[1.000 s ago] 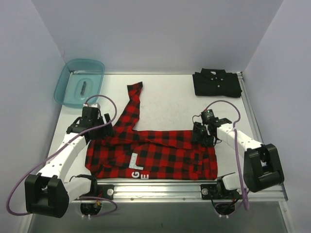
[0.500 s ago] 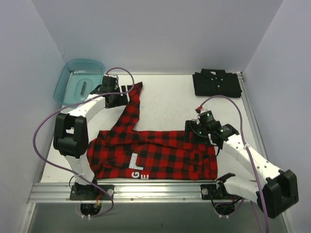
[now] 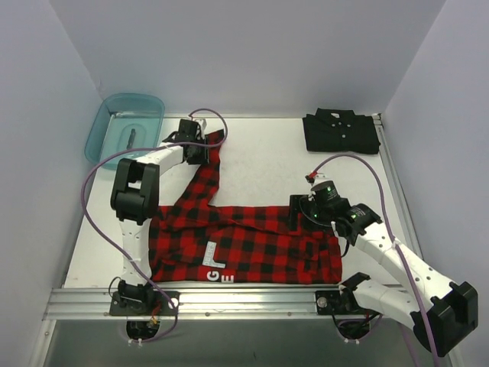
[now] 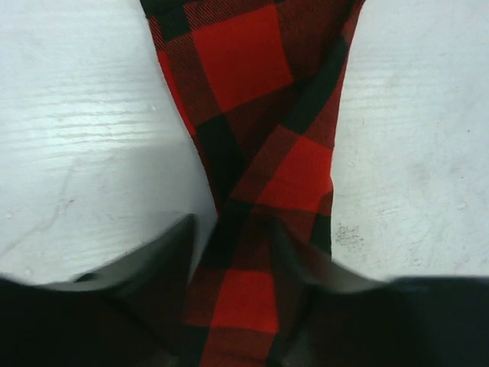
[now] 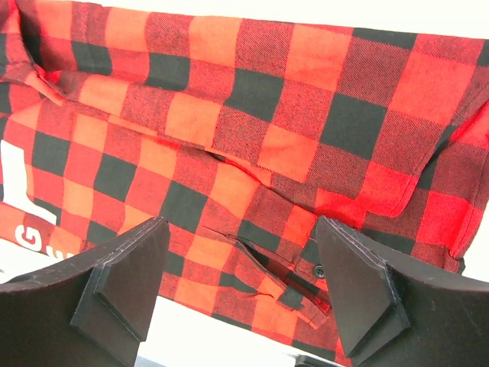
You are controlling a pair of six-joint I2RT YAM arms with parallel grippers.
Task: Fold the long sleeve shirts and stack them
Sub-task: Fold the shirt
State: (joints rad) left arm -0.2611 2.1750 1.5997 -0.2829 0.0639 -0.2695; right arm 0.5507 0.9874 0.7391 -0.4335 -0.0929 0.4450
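Observation:
The red-and-black plaid shirt [image 3: 252, 241] lies flat near the front edge, white letters [image 3: 214, 264] at its hem, and one sleeve [image 3: 206, 172] stretches away to the far left. My left gripper [image 3: 200, 149] sits at that sleeve's far end. In the left wrist view the sleeve [image 4: 252, 61] runs between the fingers [image 4: 164, 260], which are still closing. Over the shirt's upper right edge, my right gripper [image 3: 304, 208] hovers open above the plaid [image 5: 229, 92] and a buttoned cuff [image 5: 298, 287]. The black shirt [image 3: 340, 131] lies folded at the back right.
A translucent teal bin [image 3: 126, 128] with a small dark item inside stands at the back left, close to the left arm. A metal rail [image 3: 244, 294] runs along the near edge. White walls enclose the table on three sides.
The left arm swung from the shirt's left shoulder out to the far sleeve end, and its jaws narrowed onto the sleeve. The right gripper opened and shifted slightly over the shirt's upper right edge.

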